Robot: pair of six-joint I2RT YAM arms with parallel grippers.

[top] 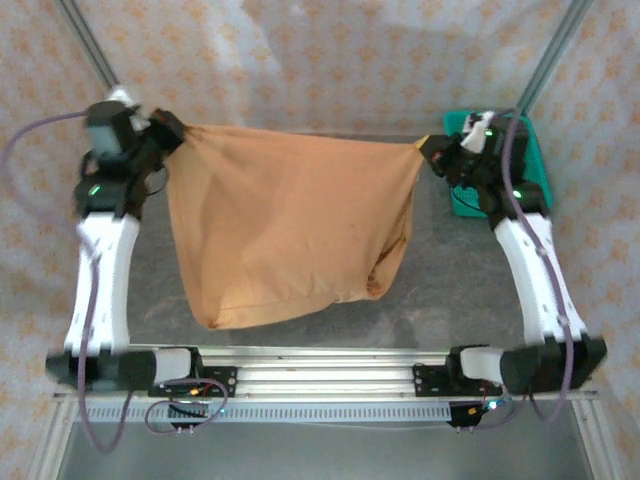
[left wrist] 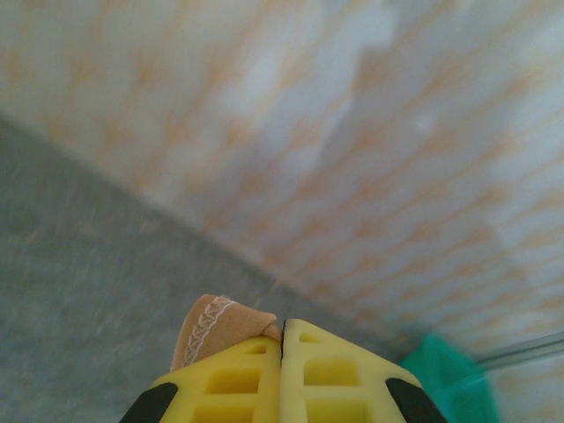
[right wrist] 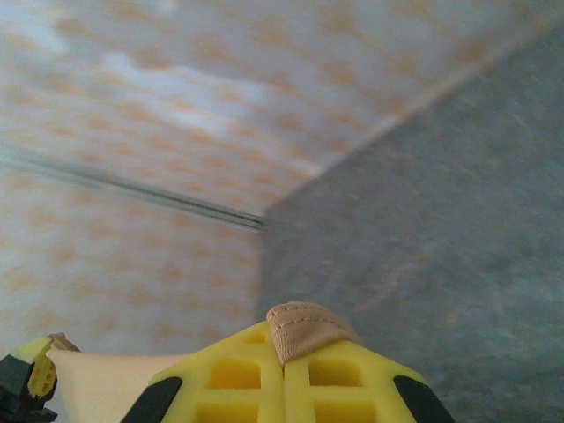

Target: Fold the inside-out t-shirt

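**Tan soft-cloth short-sleeved t-shirt (top: 290,230) hangs spread between two robot grippers over a grey table (top: 460,280).**

The left gripper (top: 172,130) and right gripper (top: 428,150) each have their jaws pressed together, pinching a stitched corner of the cloth. The top edge runs taut from jaw to jaw and the rest sags below them. The shirt looks light and limp, and is probably best gripped at hems or seams, where doubled fabric gives purchase.

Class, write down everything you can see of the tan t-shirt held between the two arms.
The t-shirt is plain orange-tan soft cloth, creased, with white stitching along a hem. It hangs stretched between the left gripper and right gripper, each shut on a corner, sagging over the grey table.
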